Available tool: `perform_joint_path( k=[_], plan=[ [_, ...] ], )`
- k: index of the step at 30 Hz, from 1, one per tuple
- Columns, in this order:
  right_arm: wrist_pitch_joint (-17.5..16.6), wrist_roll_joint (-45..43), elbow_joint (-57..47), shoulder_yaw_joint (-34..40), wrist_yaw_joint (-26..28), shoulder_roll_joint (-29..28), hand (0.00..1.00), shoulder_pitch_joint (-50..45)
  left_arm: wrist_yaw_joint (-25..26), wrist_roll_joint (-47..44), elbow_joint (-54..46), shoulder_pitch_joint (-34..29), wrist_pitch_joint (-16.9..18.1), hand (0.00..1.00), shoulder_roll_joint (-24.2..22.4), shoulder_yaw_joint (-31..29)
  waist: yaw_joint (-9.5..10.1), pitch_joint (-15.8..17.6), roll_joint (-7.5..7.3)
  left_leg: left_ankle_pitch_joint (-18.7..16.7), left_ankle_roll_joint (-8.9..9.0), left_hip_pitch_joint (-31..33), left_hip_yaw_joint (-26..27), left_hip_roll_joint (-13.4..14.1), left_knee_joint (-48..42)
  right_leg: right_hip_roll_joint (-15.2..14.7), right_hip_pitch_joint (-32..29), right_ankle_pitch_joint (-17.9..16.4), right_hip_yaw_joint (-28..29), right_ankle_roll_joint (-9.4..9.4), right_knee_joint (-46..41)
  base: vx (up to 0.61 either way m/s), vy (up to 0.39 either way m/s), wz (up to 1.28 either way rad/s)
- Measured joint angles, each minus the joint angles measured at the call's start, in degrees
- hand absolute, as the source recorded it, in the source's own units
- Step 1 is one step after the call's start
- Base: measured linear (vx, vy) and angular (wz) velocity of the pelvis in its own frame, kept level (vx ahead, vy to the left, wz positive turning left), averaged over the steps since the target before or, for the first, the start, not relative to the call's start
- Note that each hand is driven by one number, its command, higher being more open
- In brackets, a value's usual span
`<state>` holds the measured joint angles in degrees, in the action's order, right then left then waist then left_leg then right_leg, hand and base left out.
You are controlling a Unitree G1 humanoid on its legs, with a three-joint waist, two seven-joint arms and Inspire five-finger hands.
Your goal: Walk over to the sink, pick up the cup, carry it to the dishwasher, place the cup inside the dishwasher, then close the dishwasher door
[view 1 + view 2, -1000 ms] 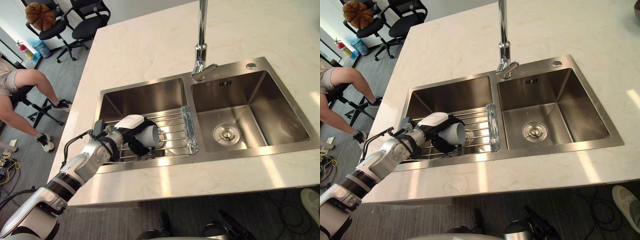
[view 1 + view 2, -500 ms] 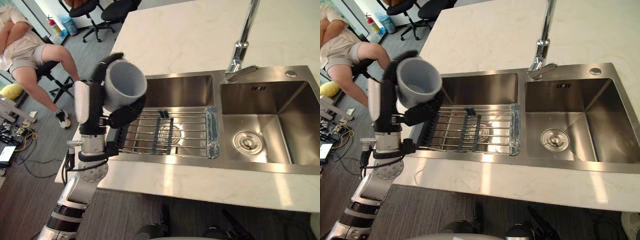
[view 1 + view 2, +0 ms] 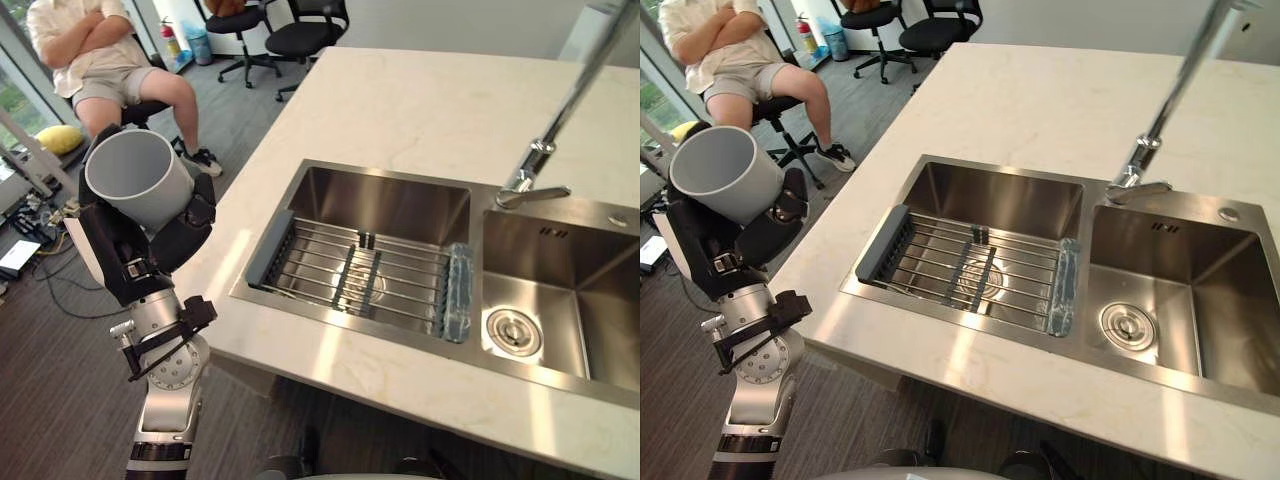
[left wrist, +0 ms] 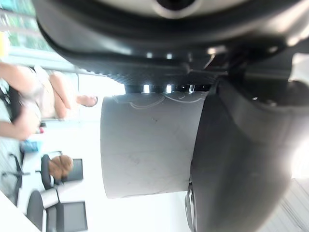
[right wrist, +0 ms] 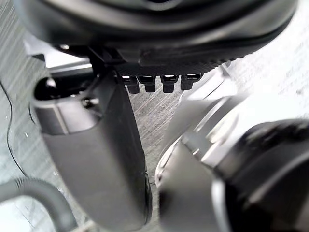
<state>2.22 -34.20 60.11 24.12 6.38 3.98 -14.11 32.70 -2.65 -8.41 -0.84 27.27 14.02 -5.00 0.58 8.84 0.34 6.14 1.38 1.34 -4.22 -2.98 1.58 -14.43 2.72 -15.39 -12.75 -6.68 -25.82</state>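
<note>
— Gripping anything, that left hand?
— Yes, it's curled round the grey cup, mouth tilted upward, held high off the left edge of the counter, well apart from the sink and its wire rack.
— And the right hand?
— It's open and empty. A person sits beyond.
</note>
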Motion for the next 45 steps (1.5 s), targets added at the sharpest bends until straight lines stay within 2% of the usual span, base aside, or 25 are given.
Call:
perform_joint_path(
  k=[4,5,10,13,15,17,18,19,20,21,23,25,27,28,30,31,32,33,35,37,38,39,41,44,45],
  plan=[
    [0.4,0.2,-2.9,-4.1,0.5,0.2,1.00,3.7,1.7,-6.0,0.8,-1.2,-2.4,0.00,0.0,-4.9,1.61,0.1,-0.53,-0.6,0.44,4.3,0.1,-0.5,-5.8,1.5,3.7,-2.5,3.4,0.01,8.9,-0.08,-0.079,0.11],
    [0.8,0.4,-3.0,-4.9,0.9,0.6,1.00,4.4,1.7,-7.1,1.5,-1.8,-2.3,0.00,-0.4,-5.2,1.61,0.5,0.30,-0.9,0.69,4.5,-0.3,-0.1,-7.3,2.3,4.8,-3.0,3.3,-0.48,9.2,-0.25,-0.129,0.39],
    [2.6,1.8,-2.1,-6.0,0.2,3.0,1.00,4.3,0.2,-9.1,3.7,-6.2,-0.4,0.00,-0.7,-8.4,2.77,1.4,3.52,-1.6,1.26,4.6,3.2,4.2,-6.9,5.6,5.8,-4.6,-1.4,2.73,5.4,-0.25,-0.116,0.56],
    [3.8,1.7,-0.6,-5.8,-0.5,3.2,1.00,3.7,-0.2,-11.1,4.5,-6.1,0.4,0.00,0.3,-11.2,2.68,1.4,2.78,-3.3,-1.41,7.3,12.2,7.4,-6.5,4.2,3.9,-3.5,-6.3,3.37,4.5,-0.13,-0.044,0.85],
    [4.7,1.9,0.5,-4.7,-0.8,4.1,1.00,2.9,-0.6,-11.1,4.4,-4.9,0.5,0.00,0.7,-11.0,2.63,1.2,2.89,-4.8,-4.06,10.3,16.5,8.8,-16.3,1.3,2.7,-3.4,-10.2,3.21,2.2,-0.05,0.057,0.82],
    [4.9,1.9,0.1,-4.0,-1.0,5.1,1.00,1.9,-1.4,-11.2,4.2,-4.2,0.5,0.00,1.0,-10.9,2.25,0.0,4.96,-4.8,-7.44,9.7,19.7,10.7,-19.2,1.4,0.9,-5.2,-11.3,3.63,-2.7,-0.05,0.045,0.84],
    [5.3,1.8,0.3,-3.0,-1.3,5.1,1.00,2.4,-2.9,-12.0,4.4,-2.6,0.2,0.00,1.1,-10.4,1.25,-0.1,5.58,-0.3,-4.49,9.2,16.0,8.2,-13.1,3.2,-1.6,-8.5,-10.0,6.07,-3.0,-0.13,0.008,1.32],
    [5.2,1.8,0.3,-2.9,-1.4,5.1,1.00,2.3,-3.5,-12.1,4.4,-1.7,0.1,0.00,0.7,-10.4,-0.36,-0.4,5.68,2.6,-3.71,8.7,14.0,7.1,-7.6,5.3,-2.8,-8.1,-9.0,7.74,-2.2,-0.17,-0.025,2.31],
    [4.7,1.8,0.2,-1.5,-1.4,4.2,1.00,2.2,-4.7,-12.1,4.5,1.2,0.0,0.00,-0.3,-10.7,-3.55,-0.5,5.30,-1.4,-7.13,8.7,21.3,6.8,-4.5,4.1,-2.8,-4.9,-11.5,6.21,-0.6,-0.15,-0.017,2.22],
    [4.4,1.7,0.2,-0.8,-1.9,3.8,1.00,2.5,-5.3,-12.5,4.3,3.6,0.1,0.00,-0.7,-10.8,-2.45,0.4,3.81,-3.4,-9.46,9.6,29.4,9.2,-13.0,-0.4,-3.0,-4.8,-15.6,6.10,-2.5,-0.11,0.018,1.97],
    [3.9,1.8,-0.7,-1.0,-1.9,4.3,1.00,1.3,-5.1,-13.7,4.1,3.6,0.4,0.00,-0.6,-11.3,-1.69,0.8,3.01,-4.2,-8.43,6.7,35.1,14.0,-22.9,-5.0,-1.6,-4.0,-18.0,4.72,-2.9,-0.04,0.053,0.75],
    [3.1,1.8,-0.8,-0.6,-1.8,6.0,1.00,-0.5,-5.2,-13.4,1.8,3.6,0.3,0.00,-0.6,-10.8,-2.44,0.1,4.06,-4.1,-7.98,2.9,37.5,18.6,-27.1,-8.5,-0.2,-3.5,-21.4,3.46,-3.4,-0.05,0.170,1.03],
    [2.8,1.9,-0.3,0.6,-1.6,7.5,1.00,-0.9,-5.3,-12.8,-2.6,4.0,0.4,0.00,-0.5,-10.7,-2.98,-0.8,5.39,0.9,-7.13,0.1,37.9,21.2,-26.8,-10.8,-0.4,-3.1,-24.0,0.57,-4.4,-0.02,0.330,1.25],
    [2.4,2.9,0.4,1.6,-1.0,7.8,1.00,-0.9,-5.3,-11.3,-3.5,6.2,-0.4,0.00,0.9,-10.3,-3.27,-0.8,5.41,-0.6,-5.24,0.8,38.5,18.8,-23.6,-12.0,0.6,-0.7,-25.9,-1.01,-2.7,0.05,0.358,1.14],
    [2.3,3.6,0.5,1.7,-0.1,6.7,1.00,-0.9,-5.1,-11.0,-4.4,6.4,-1.8,0.00,2.5,-10.4,-3.18,-0.9,5.51,-2.0,-2.61,0.3,38.6,17.8,-20.0,-11.2,2.3,1.6,-28.5,-1.18,0.1,0.07,0.265,0.96],
    [1.9,4.6,0.2,2.1,0.9,5.7,1.00,-1.1,-5.4,-10.7,-6.1,6.9,-2.9,0.00,4.4,-10.1,-3.46,-1.2,5.85,-4.5,1.09,-0.6,38.1,17.3,-14.8,-9.8,4.3,3.3,-32.1,-2.11,2.5,0.07,0.233,0.94],
    [1.7,4.6,0.0,2.1,1.2,5.1,1.00,-1.1,-5.5,-10.6,-6.6,7.4,-3.1,0.00,4.9,-9.7,-3.51,-1.1,5.68,-5.1,2.11,-1.1,37.5,16.6,-12.5,-9.4,5.1,3.9,-33.2,-2.35,3.0,0.07,0.339,1.12],
    [1.3,4.7,-0.2,2.0,1.3,3.9,1.00,-0.8,-6.0,-10.7,-6.9,8.1,-3.4,0.00,5.8,-9.1,-2.90,-0.4,4.29,-3.6,3.95,-2.7,36.4,14.1,-8.3,-9.8,6.6,5.4,-33.9,-2.35,4.0,0.01,0.207,0.68],
    [1.2,5.9,-0.2,2.2,1.1,3.2,1.00,-1.0,-6.5,-10.8,-6.7,8.0,-5.1,0.00,6.3,-8.2,-1.54,-0.3,3.00,-2.1,2.65,-3.9,35.0,11.0,-3.8,-10.1,7.4,8.8,-32.1,-0.31,5.4,0.01,0.279,0.72],
    [1.2,6.1,-0.4,3.4,1.6,2.3,1.00,-1.7,-8.3,-11.5,-4.8,8.1,-6.6,0.00,6.4,-7.3,-1.65,-0.7,2.04,-1.2,1.17,-3.8,31.2,8.2,-0.9,-11.4,6.3,11.5,-26.5,3.78,2.2,0.03,0.207,1.13],
    [0.8,6.0,-0.5,4.6,3.0,1.6,1.00,-2.3,-9.6,-12.6,-2.8,8.2,-7.2,0.00,6.5,-5.2,-2.39,-1.0,2.45,-0.9,0.06,-3.1,27.2,7.7,0.1,-10.8,3.3,10.7,-18.6,7.10,-2.7,0.06,0.141,1.86],
    [0.3,6.2,-0.8,5.3,3.9,0.3,1.00,-2.8,-11.5,-13.8,-0.5,8.4,-7.4,0.00,6.1,-3.5,-4.26,-1.3,2.62,-0.8,-0.33,-1.5,21.8,7.5,0.5,-5.7,2.1,4.3,-9.8,5.18,-1.4,0.08,0.090,2.07],
    [-0.2,6.0,-1.0,4.1,4.7,-0.7,1.00,-3.6,-14.6,-16.0,2.9,8.5,-8.1,0.00,4.9,-1.6,-4.45,-1.5,1.89,0.3,-1.08,-1.2,15.9,6.4,2.3,-0.2,0.6,0.9,-2.8,2.89,2.4,0.11,-0.018,1.84],
    [-1.0,6.1,-1.3,-0.1,5.1,-0.7,1.00,-3.3,-16.6,-18.7,5.2,7.6,-11.2,0.00,4.9,-1.2,-3.24,-2.1,-0.99,1.5,-1.14,-1.7,11.3,2.7,3.2,1.2,-2.9,1.4,0.6,2.62,7.4,0.11,-0.055,1.13],
    [-1.0,6.1,-1.5,-1.2,5.2,-0.3,1.00,-3.1,-17.4,-19.0,5.2,7.5,-11.6,0.00,4.4,-1.0,-3.36,-2.5,-1.84,1.4,-0.83,-2.0,9.4,1.5,3.3,0.9,-2.7,3.5,1.3,0.59,8.2,0.11,-0.087,0.94]
  ],
)
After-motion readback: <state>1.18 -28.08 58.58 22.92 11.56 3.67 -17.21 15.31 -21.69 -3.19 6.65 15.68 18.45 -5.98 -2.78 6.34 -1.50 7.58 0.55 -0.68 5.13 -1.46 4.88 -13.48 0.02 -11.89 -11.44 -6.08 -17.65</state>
